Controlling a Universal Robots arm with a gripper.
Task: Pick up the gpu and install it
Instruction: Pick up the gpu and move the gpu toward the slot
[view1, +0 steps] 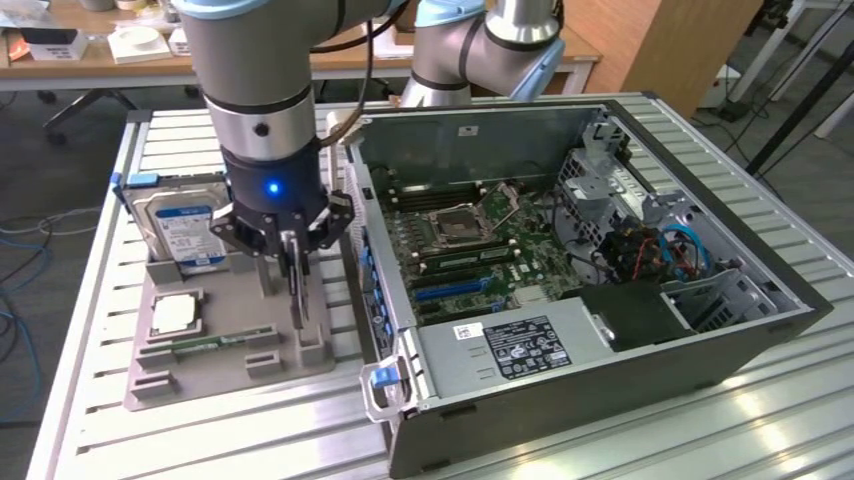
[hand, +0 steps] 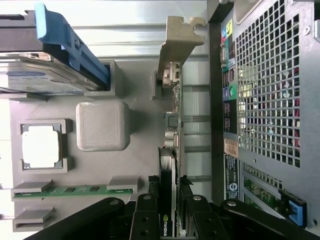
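Gripper partly closed, clamped across gpu; card is held on edge just above tray, likely for straddling, on the exterior view's left of case.

Black gpu with a small green logo and a pale metal bracket; black gripper showing a blue light. Grey tray, silver hard drive with a blue label, green memory stick. Pale, ribbed metal table. Dark grey case with a perforated mesh panel, green motherboard and blue latch.
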